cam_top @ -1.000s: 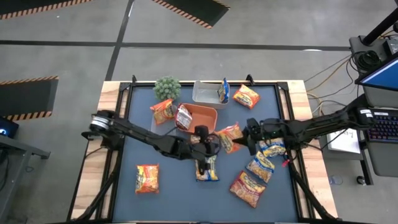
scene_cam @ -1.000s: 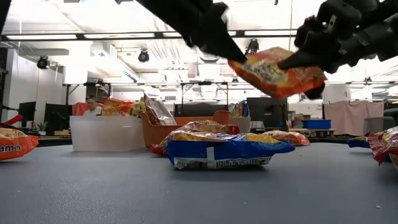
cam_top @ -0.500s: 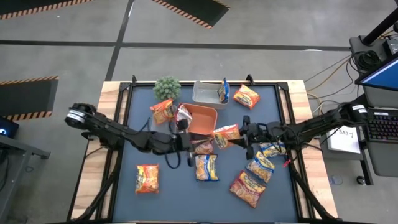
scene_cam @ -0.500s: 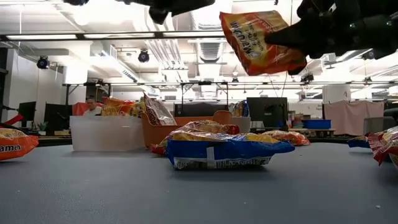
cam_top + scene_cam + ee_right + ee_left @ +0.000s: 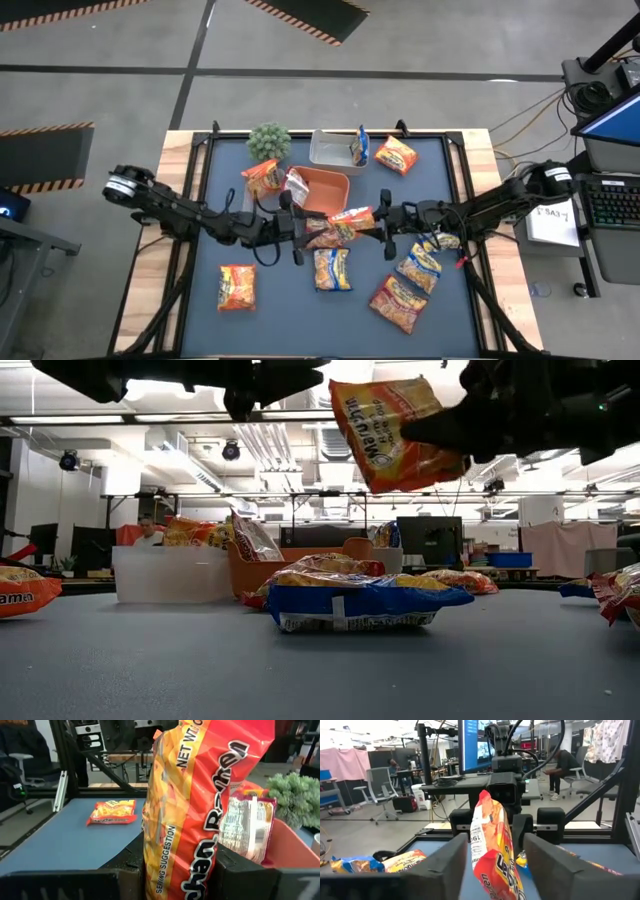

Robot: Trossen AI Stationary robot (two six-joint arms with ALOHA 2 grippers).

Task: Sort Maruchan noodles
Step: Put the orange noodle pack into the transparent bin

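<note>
An orange Maruchan noodle packet hangs above the table's middle, standing on edge, with my right gripper shut on it. My left gripper is open just left of it. In the left wrist view the packet shows between the two fingers, with a gap on each side. Other packets lie flat on the mat: a blue-and-yellow one below the grippers, an orange one at the near left, and several at the near right. My right gripper pinches the orange packet between its two fingers, one on each flat face, at the packet's right-hand end. The fingers come in level from the table's right. The packet stands on edge, slightly tilted, lifted clear of the table.
An orange tray with a packet in it sits just beyond the grippers. A clear tub holding a blue packet and a small green plant stand at the far edge. The mat's near left is mostly bare.
My left gripper has drawn back from the orange packet toward the table's left and opened. My right gripper has kept the packet, rolled its wrist and shifted a little left. The packet has turned from lying slanted to standing on edge and sits higher.
</note>
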